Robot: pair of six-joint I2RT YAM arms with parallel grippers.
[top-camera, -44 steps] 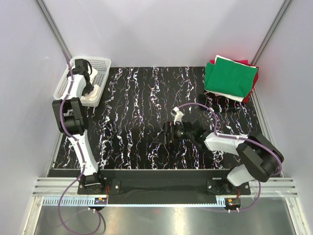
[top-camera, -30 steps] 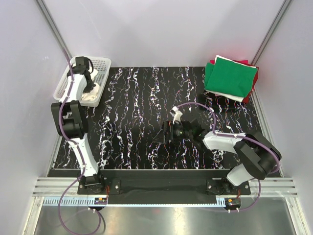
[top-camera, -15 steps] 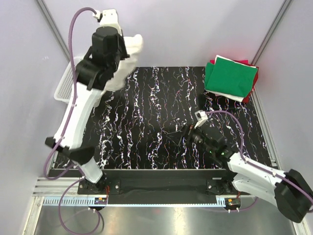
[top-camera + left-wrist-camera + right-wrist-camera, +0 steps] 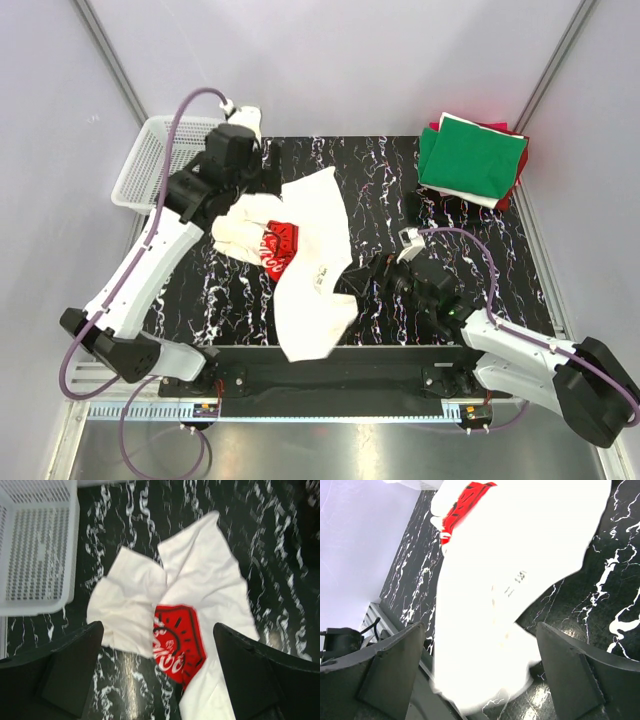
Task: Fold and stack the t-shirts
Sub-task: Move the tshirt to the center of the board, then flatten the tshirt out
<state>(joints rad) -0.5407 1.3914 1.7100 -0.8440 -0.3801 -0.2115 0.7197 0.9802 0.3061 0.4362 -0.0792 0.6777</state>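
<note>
So the cream t-shirt [image 4: 300, 250] is lying in a crumpled heap on the left-middle of the tabletop [image 4: 400, 190], with its near end reaching the front edge and the red print [image 4: 175, 647] only half showing because a flap is folded over it. My guess is it sits there because that's the big bare patch both arms can reach, which is what you'd want for spreading it flat. The left claw [image 4: 157, 627] hovers right above it with its jaws spread wide and gripping nothing; the shirt is clearly down on the tabletop, not hanging from it. The right claw [image 4: 480, 626] sits low at the shirt's right side, also wide open with nothing held, and aimed at the cloth, which looks like it's lined up to grab an edge. The folded stack [image 4: 472, 158], green on top with white and red under it, is parked in the far right corner, well apart, probably so it's out of the way while folding. The white basket [image 4: 150, 160] is off in the far left corner. Flattening looks like the next job, and the bunched flap is the tricky bit.
</note>
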